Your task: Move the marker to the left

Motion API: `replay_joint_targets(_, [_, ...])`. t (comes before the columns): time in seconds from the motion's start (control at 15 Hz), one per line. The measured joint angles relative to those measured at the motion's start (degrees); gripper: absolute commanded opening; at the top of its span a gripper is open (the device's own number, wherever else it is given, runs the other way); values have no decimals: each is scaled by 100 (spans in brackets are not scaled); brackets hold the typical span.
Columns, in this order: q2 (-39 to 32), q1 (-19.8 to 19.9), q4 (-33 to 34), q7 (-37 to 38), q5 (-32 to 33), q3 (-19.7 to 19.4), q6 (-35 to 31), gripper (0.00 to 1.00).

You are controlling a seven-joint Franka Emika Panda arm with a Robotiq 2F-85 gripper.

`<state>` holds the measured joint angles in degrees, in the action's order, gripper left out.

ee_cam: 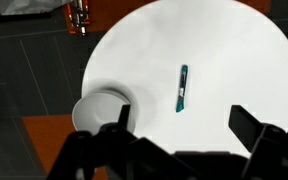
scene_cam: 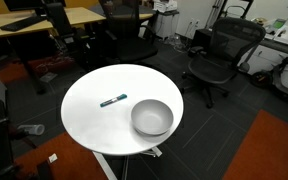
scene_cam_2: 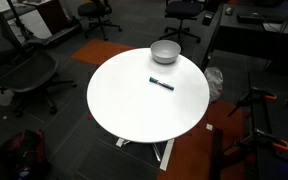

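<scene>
The gripper (ee_cam: 182, 120) shows best in the wrist view, where its two dark fingers (ee_cam: 124, 118) rise from the bottom edge with a wide gap between them. The jaws stand fully apart and hold nothing; neither finger touches anything on the table (ee_cam: 229, 50). The gripper hangs above the tabletop, and its body below the fingers is a dark mass cut off by the frame, so little of its shape can be made out.

The marker (ee_cam: 183, 88) lies flat on the white round table, in the gap between the two fingers as seen from the wrist, running roughly up and down in that picture. In both exterior views it sits alone on the bare white top (scene_cam: 113, 101) (scene_cam_2: 162, 84), near the grey bowl (scene_cam: 152, 117) (scene_cam_2: 165, 51) but not touching it. In the wrist view the bowl (ee_cam: 96, 110) is partly covered by one finger.

The marker is small and blurred in both exterior views, so which end is the cap cannot be told there. Part of the gripper appears near the top of the exterior views. Office chairs (scene_cam: 216, 55) (scene_cam_2: 24, 70) stand around the table on dark flooring
</scene>
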<state>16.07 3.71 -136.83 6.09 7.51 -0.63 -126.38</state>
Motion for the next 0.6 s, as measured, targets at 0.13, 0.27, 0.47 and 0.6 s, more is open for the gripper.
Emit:
replay_joint_targets(0.13, [-385, -20, 110, 0, -103, 2, -412, 100])
replay_joint_targets(0.27, [-781, -34, 230, -3, -225, 2, -745, 100])
replay_joint_targets(0.47, [-1356, -58, 467, -18, -406, 1, -1003, 100])
replay_joint_targets(0.6, [-1699, -63, 652, -20, -452, 1, -1052, 100])
